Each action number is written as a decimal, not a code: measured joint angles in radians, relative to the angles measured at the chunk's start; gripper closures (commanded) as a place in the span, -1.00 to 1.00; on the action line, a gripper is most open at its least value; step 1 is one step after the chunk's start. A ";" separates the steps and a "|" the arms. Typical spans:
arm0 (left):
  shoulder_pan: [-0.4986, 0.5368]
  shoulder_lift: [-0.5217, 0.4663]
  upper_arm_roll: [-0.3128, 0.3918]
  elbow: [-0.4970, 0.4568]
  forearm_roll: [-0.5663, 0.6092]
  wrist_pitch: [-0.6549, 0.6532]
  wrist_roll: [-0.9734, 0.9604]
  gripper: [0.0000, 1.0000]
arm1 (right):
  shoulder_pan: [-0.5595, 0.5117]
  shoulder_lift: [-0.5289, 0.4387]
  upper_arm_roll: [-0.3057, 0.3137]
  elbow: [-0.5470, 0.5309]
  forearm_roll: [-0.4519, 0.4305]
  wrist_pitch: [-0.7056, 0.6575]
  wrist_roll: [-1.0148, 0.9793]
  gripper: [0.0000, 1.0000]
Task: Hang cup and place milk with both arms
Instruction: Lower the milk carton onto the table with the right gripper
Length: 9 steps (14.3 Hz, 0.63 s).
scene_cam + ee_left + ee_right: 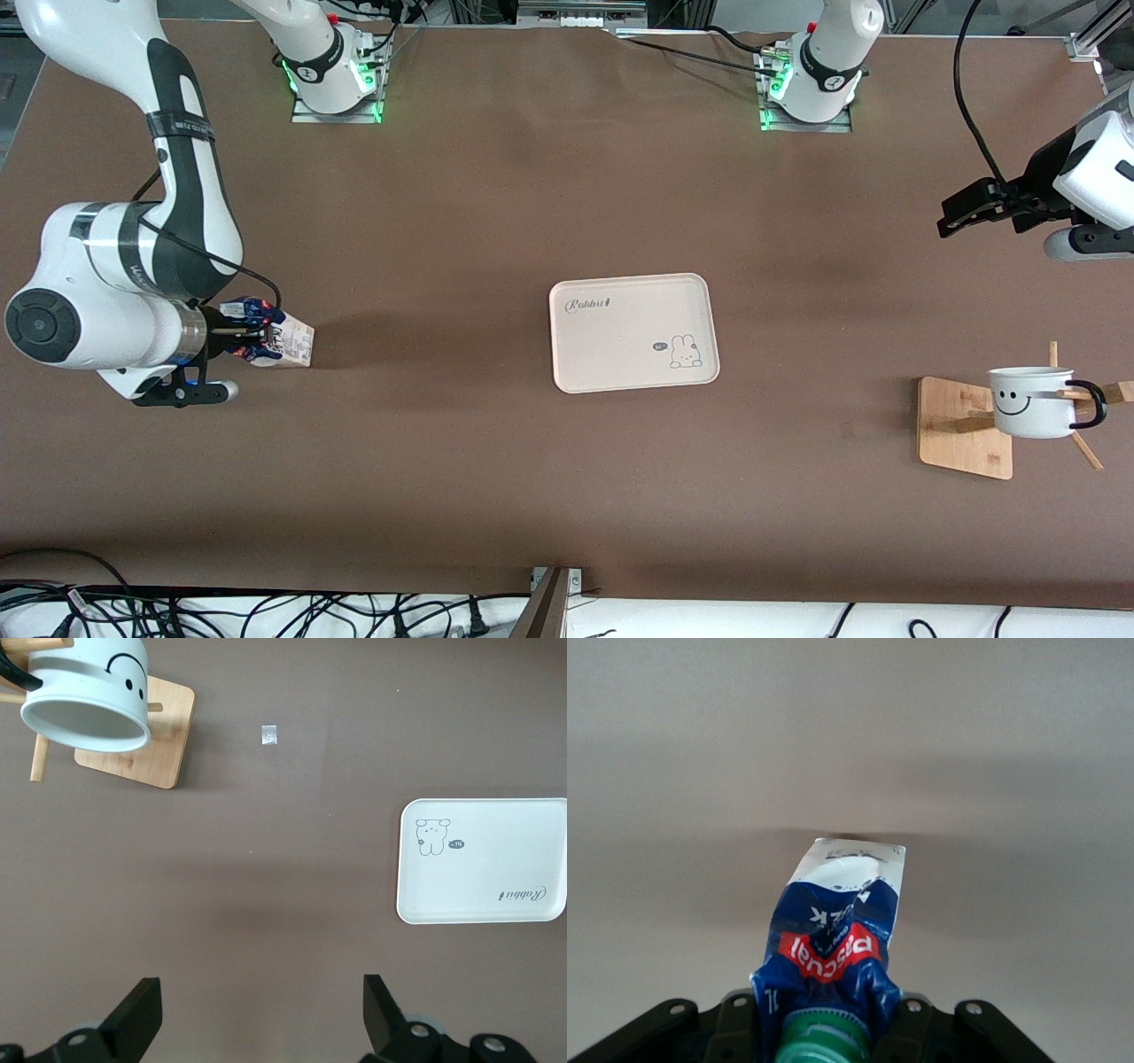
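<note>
The right pincer [252,337] is clamped tight on the milk carton [282,341] at the right arm's end of the desk [496,213]. Its fingers squeeze the carton's dark-blue gable top, which is crumpled between them, with the round green cap [824,1036] sitting just at the pincer's base in the right wrist view. The carton is held at a tilt, its pale base end pointing away from the pincer toward the tray [633,332]; whether it rests on the desk or is lifted just off it cannot be told.

The left pincer [966,213] hangs in the air over the left arm's end of the desk, its jaws spread wide and holding nothing.

The white smiley-face mug [1032,403] hangs by its black loop handle on a peg of the wooden mug rack [966,434], well apart from the left pincer. The cream rabbit tray lies flat near the middle of the desk, between carton and rack.
</note>
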 measured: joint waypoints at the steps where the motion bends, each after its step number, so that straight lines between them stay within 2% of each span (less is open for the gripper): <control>1: 0.000 0.000 0.000 0.000 0.000 0.000 0.000 -1.00 | 0.000 -0.001 0.000 -0.024 0.000 0.036 -0.003 0.29; 3: 0.000 0.000 0.000 0.000 0.000 0.000 0.000 -1.00 | 0.000 -0.002 0.000 -0.057 0.000 0.082 -0.005 0.28; 4: 0.000 0.000 0.000 0.000 0.000 0.000 0.000 -1.00 | 0.000 -0.004 0.000 -0.064 0.000 0.091 -0.006 0.16; 6: 0.000 0.000 0.000 0.000 0.000 0.000 0.000 -1.00 | 0.000 -0.010 0.001 -0.068 0.001 0.094 -0.006 -0.99; 9: 0.000 0.000 0.000 0.000 0.000 0.000 0.000 -1.00 | 0.000 -0.023 0.002 -0.072 0.020 0.093 -0.006 -1.00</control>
